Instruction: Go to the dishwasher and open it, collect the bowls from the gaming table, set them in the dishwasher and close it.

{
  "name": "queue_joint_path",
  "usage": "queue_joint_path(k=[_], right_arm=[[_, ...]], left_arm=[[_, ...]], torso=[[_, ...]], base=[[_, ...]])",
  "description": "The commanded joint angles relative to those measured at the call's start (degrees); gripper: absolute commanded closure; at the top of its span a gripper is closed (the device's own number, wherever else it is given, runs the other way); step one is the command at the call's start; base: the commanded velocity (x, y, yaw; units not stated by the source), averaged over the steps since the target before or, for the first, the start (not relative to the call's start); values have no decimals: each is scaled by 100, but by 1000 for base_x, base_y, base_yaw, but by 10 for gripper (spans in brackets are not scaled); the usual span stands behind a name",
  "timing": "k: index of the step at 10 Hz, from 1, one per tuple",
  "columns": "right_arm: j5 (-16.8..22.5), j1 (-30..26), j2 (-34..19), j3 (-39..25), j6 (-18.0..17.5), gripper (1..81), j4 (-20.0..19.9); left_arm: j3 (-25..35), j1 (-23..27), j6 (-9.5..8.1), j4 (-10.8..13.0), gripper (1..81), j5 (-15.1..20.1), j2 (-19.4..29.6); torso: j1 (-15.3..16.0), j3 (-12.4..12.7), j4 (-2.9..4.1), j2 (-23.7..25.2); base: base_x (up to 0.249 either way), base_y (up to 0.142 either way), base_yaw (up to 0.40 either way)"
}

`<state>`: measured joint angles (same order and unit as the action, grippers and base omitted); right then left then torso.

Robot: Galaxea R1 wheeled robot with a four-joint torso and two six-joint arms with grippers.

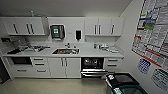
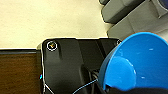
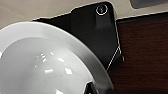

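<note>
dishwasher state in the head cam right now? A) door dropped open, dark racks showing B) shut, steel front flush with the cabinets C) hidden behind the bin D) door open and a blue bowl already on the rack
A: the dishwasher sits under the counter right of the sink with its door folded down and the dark racked interior exposed; no bowl can be made out inside.

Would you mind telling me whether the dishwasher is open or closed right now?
Open. In the head view the dishwasher shows its dark racked interior under the counter, with the steel door folded down at the bottom.

Dishwasher [image 1: 93, 67] open under counter (door down), blue bowl [image 2: 136, 62], white bowl [image 3: 45, 62]
</note>
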<state>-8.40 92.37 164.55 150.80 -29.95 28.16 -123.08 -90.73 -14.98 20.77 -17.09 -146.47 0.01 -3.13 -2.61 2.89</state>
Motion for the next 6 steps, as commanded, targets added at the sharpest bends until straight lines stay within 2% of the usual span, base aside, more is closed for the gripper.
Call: queue_joint_path(k=[1,6], right_arm=[[190,-223,-86,-16,7,811,32],[190,-214,-86,-16,7,811,32]], left_arm=[[55,235,4,15,811,145,161],[55,236,4,15,811,145,161]], torso=[[0,0,0,0],[-1,2,0,2]], base=[[140,0,0],[134,0,0]])
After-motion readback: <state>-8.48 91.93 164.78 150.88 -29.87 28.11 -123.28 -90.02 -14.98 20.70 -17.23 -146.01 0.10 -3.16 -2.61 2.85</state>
